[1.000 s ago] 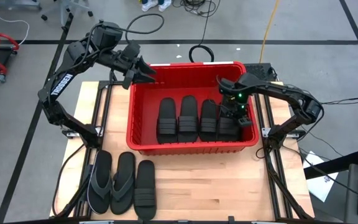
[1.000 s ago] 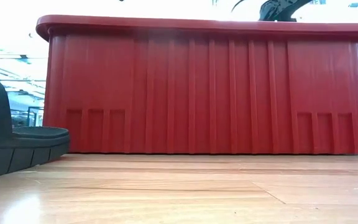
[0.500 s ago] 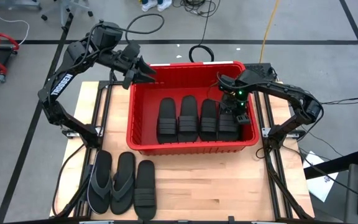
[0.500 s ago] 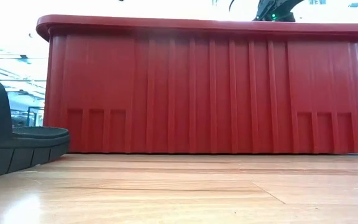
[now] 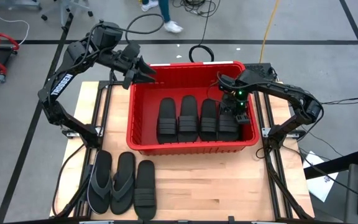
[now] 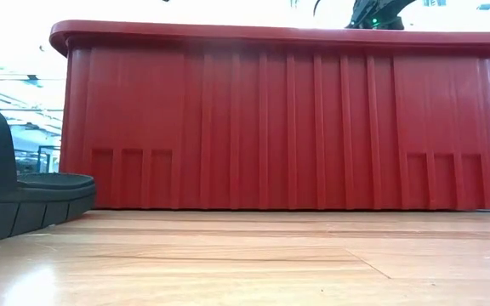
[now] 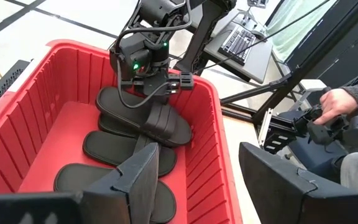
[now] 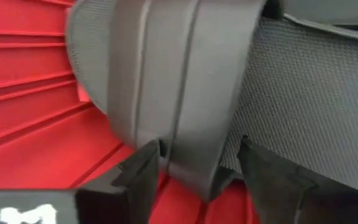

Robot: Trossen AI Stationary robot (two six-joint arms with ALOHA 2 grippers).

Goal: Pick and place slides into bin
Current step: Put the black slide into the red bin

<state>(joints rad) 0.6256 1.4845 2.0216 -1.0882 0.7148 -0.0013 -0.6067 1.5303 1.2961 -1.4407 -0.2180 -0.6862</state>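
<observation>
The red bin [image 5: 143, 106] stands on the far half of the table, with several black slides [image 5: 188, 118] lying side by side on its floor. My right gripper [image 5: 237, 112] reaches down inside the bin at its right end. It is open, its fingers either side of the ribbed strap [image 8: 166, 74] of the rightmost slide [image 7: 166, 124]. That slide lies partly over its neighbour. My left gripper [image 5: 146, 73] hovers open and empty above the bin's far left corner. Three more slides [image 5: 122, 182] lie flat on the table's near left part. My right gripper comes from above, with the strap of the rightmost slide between its open fingers. One finger [image 8: 143, 177] lies close against the strap's edge [image 8: 166, 163], and I cannot tell whether it touches. A gap shows at the other finger [image 8: 272, 180]. The slide rests in the bin.
The bin's tall ribbed wall [image 6: 287, 127] fills the low view, with a slide [image 6: 15, 204] at its left. Bare wood [image 5: 216, 186] lies near of the bin. A person's hand [image 7: 331, 102] holds a controller beyond the table's right side.
My right gripper has risen slightly and shifted a little toward the table's far edge above the rightmost slide, which stays lying in the bin.
</observation>
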